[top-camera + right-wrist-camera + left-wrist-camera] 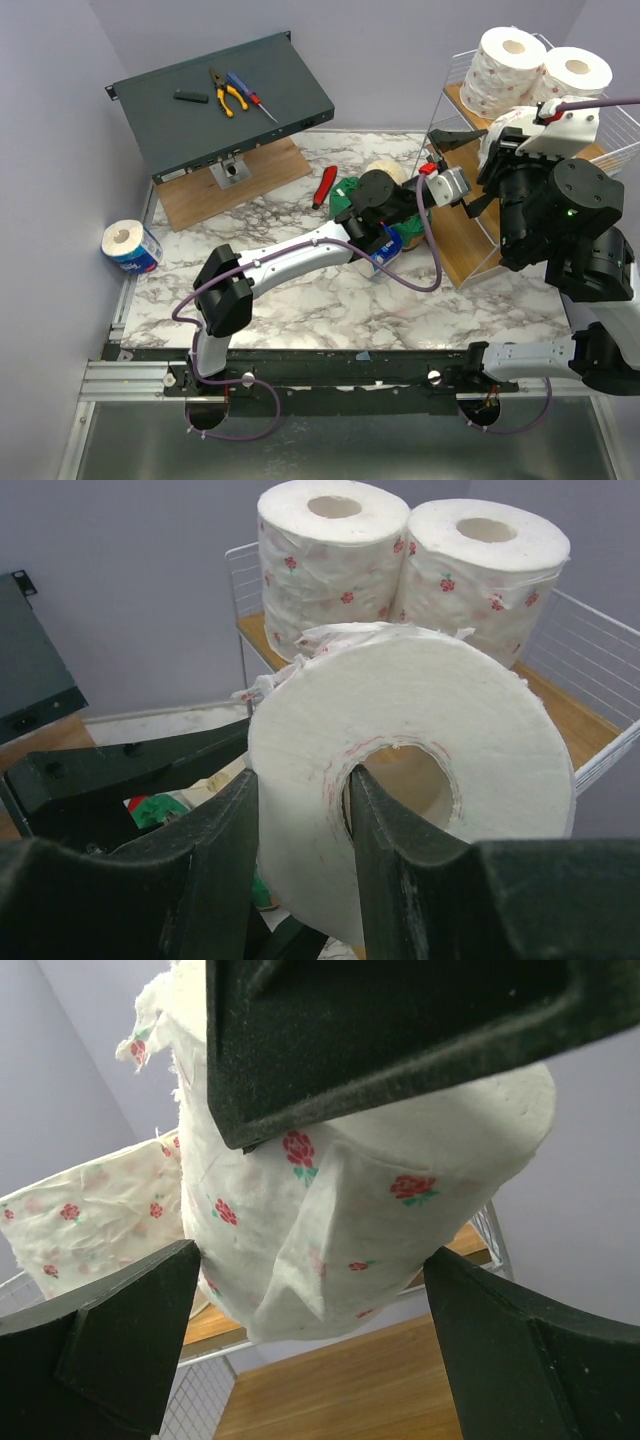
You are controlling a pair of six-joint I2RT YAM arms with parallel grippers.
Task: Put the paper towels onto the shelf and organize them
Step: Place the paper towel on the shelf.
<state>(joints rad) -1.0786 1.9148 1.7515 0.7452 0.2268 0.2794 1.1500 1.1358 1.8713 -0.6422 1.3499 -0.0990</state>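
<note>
**Marble bench: rose-print roll held at the shelf's top tier**

Lavender walls close in a marble bench (300, 290), with the shelf (455, 240) (600, 650) standing at its right edge. 2 standing rolls (505, 65) (330, 550), white with pink rose specks, sit upright and side by side at the back of the top tier.

Just in front of them is the held roll (515, 130) (330, 1190) (450, 710), of the same print. It is tipped on edge with its core facing the right wrist camera and loose torn paper at its top. The right hand (520, 165) (300, 780) is clamped on the roll's wall, 1 finger inside the core and the other pressed on the outside. Whether the roll touches the tier's wood cannot be told.

The left hand (468, 172) (310, 1260) reaches in from the bench side, high at the shelf front, just below the held roll. Its fingers (120, 1330) are spread wide with nothing gripped between them, and the held roll fills its wrist view beyond them.

Under the left arm, near the shelf's foot, lie a green roll (350, 195) and a cream roll (385, 170), both partly hidden. A red tool (325, 185) lies just beside them. A blue roll (130, 245) stands well apart at the bench's left edge.

At the back left, a grey box (230, 100) rests tilted on a wood board. On it lie pliers (228, 95) and a screwdriver (252, 97).
</note>
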